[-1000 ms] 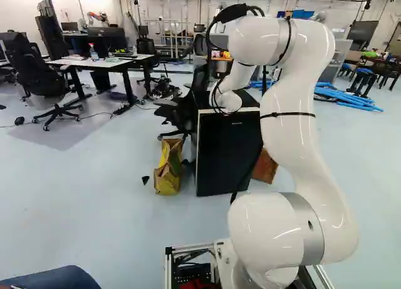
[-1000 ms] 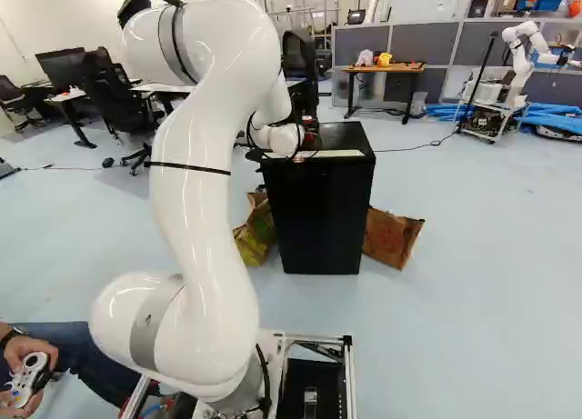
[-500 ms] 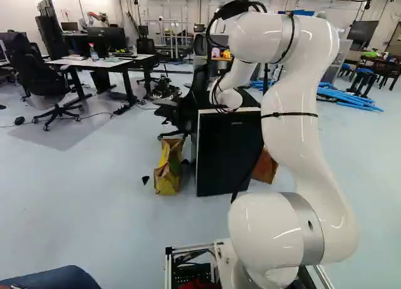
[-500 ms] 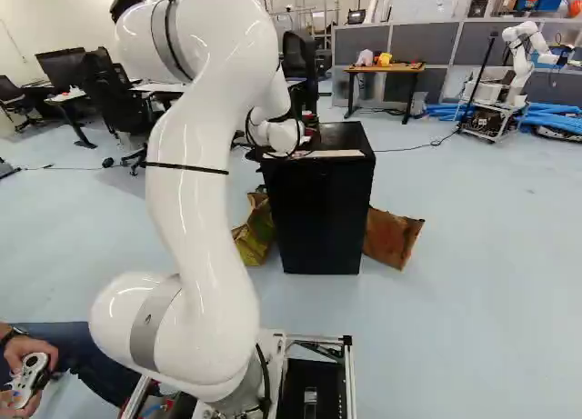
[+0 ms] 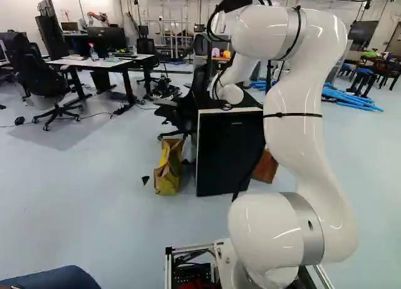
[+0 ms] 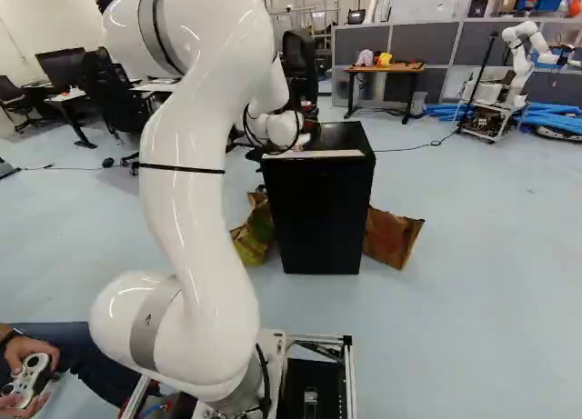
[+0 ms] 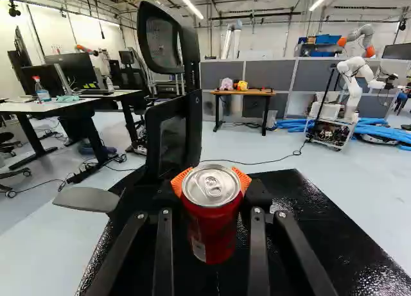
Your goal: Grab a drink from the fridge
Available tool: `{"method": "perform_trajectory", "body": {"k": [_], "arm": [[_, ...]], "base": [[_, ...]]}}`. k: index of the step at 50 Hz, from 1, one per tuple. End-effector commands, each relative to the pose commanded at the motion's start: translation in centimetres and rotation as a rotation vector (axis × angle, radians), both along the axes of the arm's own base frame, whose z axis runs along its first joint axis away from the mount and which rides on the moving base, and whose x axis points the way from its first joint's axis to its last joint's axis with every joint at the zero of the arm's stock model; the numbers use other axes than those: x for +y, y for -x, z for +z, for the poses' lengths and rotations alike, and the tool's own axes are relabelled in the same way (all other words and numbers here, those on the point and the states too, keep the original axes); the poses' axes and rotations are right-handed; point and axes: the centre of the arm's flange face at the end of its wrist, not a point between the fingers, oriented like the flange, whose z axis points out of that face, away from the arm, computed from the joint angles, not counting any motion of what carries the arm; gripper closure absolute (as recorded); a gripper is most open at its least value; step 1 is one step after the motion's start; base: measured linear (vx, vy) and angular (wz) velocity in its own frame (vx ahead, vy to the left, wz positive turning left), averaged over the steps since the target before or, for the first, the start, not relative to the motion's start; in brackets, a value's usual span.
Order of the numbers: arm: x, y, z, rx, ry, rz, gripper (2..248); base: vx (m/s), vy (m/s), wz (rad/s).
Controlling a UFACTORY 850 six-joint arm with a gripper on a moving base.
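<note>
In the wrist view a red can (image 7: 213,226) with a silver lid stands upright between the orange pads of my gripper (image 7: 212,187), which touch it from both sides. The gripper is shut on the can, over the fridge's black top (image 7: 308,206); whether the can's base touches that top I cannot tell. The black fridge (image 6: 320,214) stands ahead of the base, its door shut as far as I can see. In both base views my arm's white wrist hides most of the gripper and the can.
Close beside the fridge are a black office chair (image 7: 173,116), a yellow paper bag (image 5: 168,170) and a brown bag (image 6: 391,237). Desks (image 5: 100,63) stand farther back. Another robot (image 6: 514,69) is in the room. A person's hands hold a controller (image 6: 29,375) beside the base.
My arm's wrist has moved a little higher over the fridge top, while the upper bend of the arm has shifted outward. The base and fridge have stayed put.
</note>
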Motion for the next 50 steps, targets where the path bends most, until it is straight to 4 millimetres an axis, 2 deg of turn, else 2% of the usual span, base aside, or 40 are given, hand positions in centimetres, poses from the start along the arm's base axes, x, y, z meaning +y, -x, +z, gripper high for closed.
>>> {"method": "perform_trajectory", "body": {"k": [25,50], "arm": [[0.4,1.1,0.2,0.008,-0.001,0.004,150],[1.4,4.4,0.8,0.030,-0.002,0.016,150]], "base": [[0.000,0.000,0.000],[0.000,0.000,0.000]]}}
